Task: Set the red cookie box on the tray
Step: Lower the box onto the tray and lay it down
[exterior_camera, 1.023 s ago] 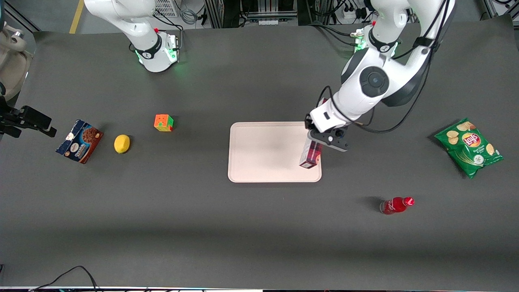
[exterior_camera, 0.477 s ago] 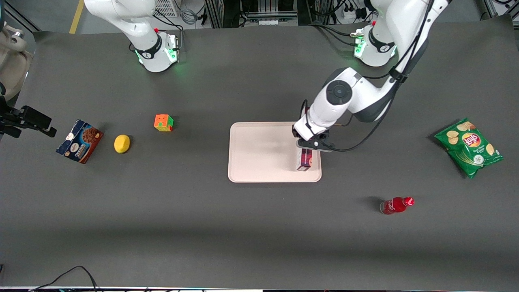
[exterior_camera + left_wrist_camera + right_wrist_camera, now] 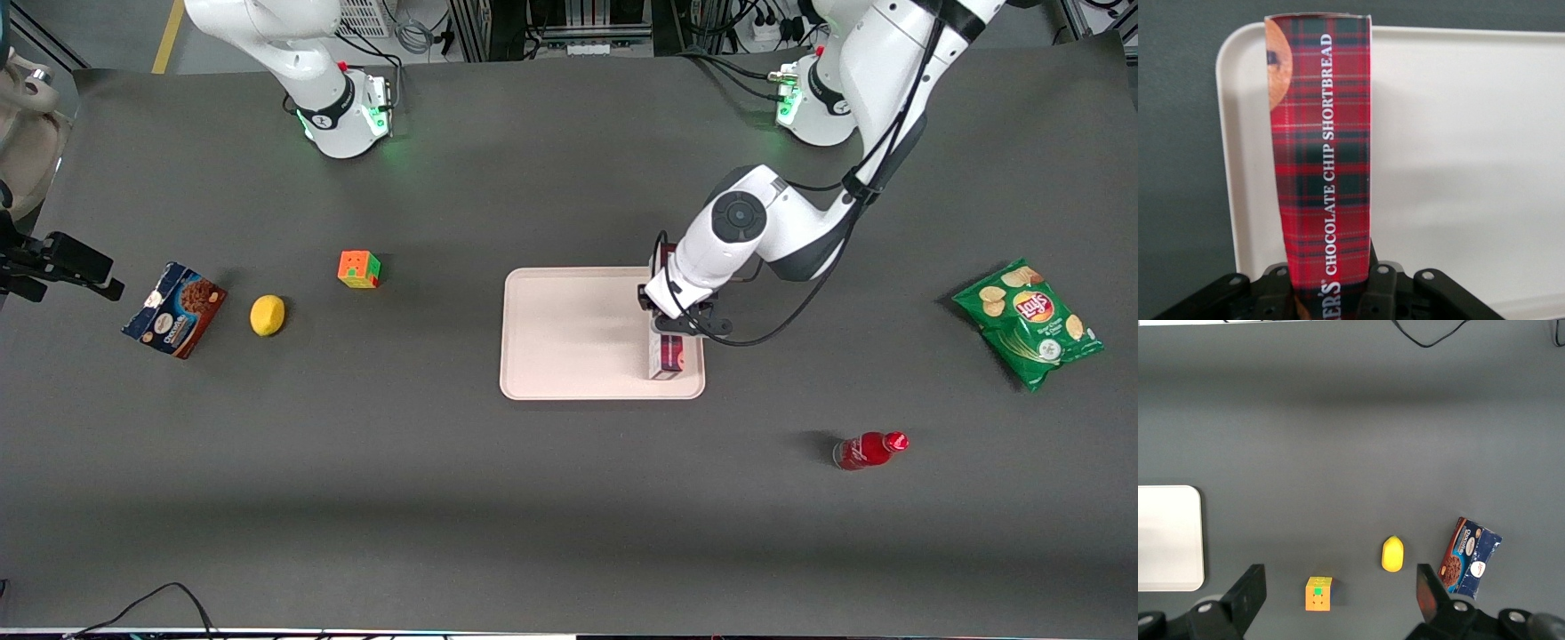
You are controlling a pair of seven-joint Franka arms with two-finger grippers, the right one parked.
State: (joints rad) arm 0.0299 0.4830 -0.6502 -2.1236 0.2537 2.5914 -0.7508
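The red cookie box (image 3: 666, 355), long and tartan-patterned, is over the tray (image 3: 578, 333) at the tray's end toward the working arm. Its nearer end shows below my gripper (image 3: 673, 327), and its lower end looks down on the tray. In the left wrist view the red cookie box (image 3: 1321, 153) runs out from between the black fingers (image 3: 1382, 293) over the tray (image 3: 1458, 167). My gripper (image 3: 1331, 297) is shut on the box's middle.
A red bottle (image 3: 869, 450) lies nearer the camera than the tray. A green chip bag (image 3: 1029, 322) lies toward the working arm's end. A cube (image 3: 358, 268), a lemon (image 3: 267, 315) and a dark-blue cookie box (image 3: 174, 308) lie toward the parked arm's end.
My gripper has carried the red cookie box inward over the tray and lowered it. The arm's elbow has swung down and closer to the tray.
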